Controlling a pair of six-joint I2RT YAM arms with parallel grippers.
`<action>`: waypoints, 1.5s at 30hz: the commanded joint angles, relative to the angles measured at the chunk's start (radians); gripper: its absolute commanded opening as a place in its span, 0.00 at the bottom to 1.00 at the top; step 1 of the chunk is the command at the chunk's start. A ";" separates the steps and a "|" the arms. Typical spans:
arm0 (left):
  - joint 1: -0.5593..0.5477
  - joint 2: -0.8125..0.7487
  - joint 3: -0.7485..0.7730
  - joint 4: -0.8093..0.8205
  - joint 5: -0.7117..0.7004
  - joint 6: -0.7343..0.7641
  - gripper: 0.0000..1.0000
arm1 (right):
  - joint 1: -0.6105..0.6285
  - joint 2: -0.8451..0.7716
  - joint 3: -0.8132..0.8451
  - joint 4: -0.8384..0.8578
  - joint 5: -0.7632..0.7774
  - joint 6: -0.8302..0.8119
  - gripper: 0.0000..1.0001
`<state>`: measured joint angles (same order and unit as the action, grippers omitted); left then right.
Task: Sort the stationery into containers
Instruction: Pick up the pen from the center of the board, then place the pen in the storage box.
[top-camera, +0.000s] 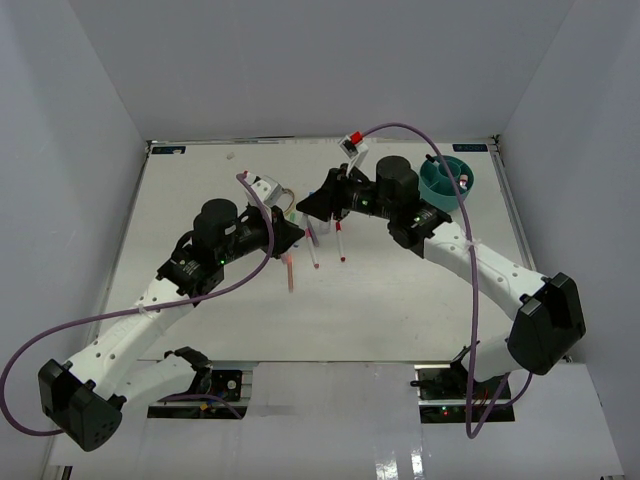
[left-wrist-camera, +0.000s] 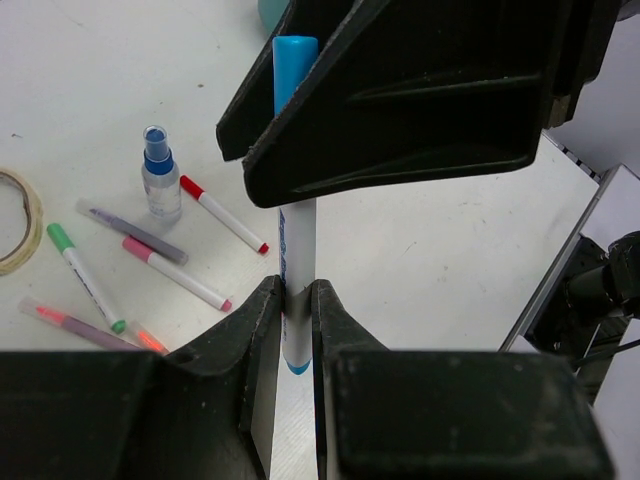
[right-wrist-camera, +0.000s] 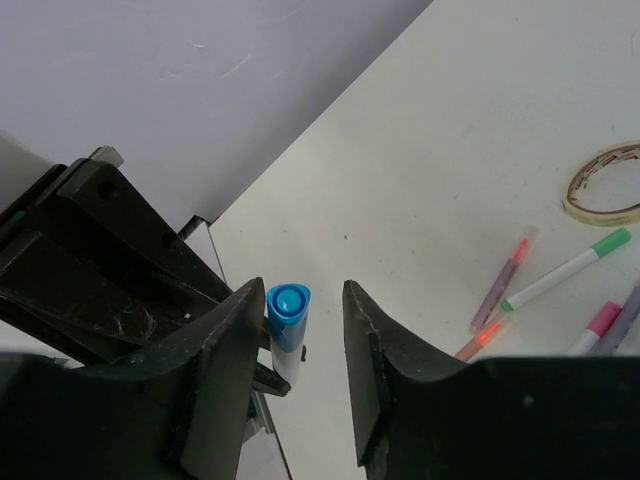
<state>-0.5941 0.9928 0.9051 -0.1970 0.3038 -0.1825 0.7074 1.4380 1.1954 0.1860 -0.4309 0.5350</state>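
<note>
My left gripper is shut on the lower end of a white pen with a blue cap and holds it upright above the table. My right gripper is open around the cap; the cap lies against one finger, with a gap to the other. In the top view the two grippers meet at mid-table. The teal organiser stands at the far right. A small blue-capped bottle, red, pink and green pens and a tan loop lie on the table.
A grey-purple pen and an orange-tipped pen lie among the others. Loose pens lie below the grippers in the top view. White walls enclose the table; purple cables arc over both arms.
</note>
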 joint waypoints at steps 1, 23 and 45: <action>-0.006 -0.017 -0.009 0.027 0.006 0.011 0.22 | 0.007 0.007 0.040 0.044 -0.025 0.008 0.43; 0.017 0.130 0.066 -0.188 -0.416 -0.089 0.98 | -0.227 -0.073 0.062 -0.097 0.306 -0.233 0.08; 0.270 0.254 0.021 -0.269 -0.439 -0.120 0.98 | -0.557 0.475 0.451 0.110 0.710 -0.791 0.08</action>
<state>-0.3229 1.2533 0.9257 -0.4603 -0.1207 -0.3042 0.1692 1.8885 1.5803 0.2134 0.2607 -0.1925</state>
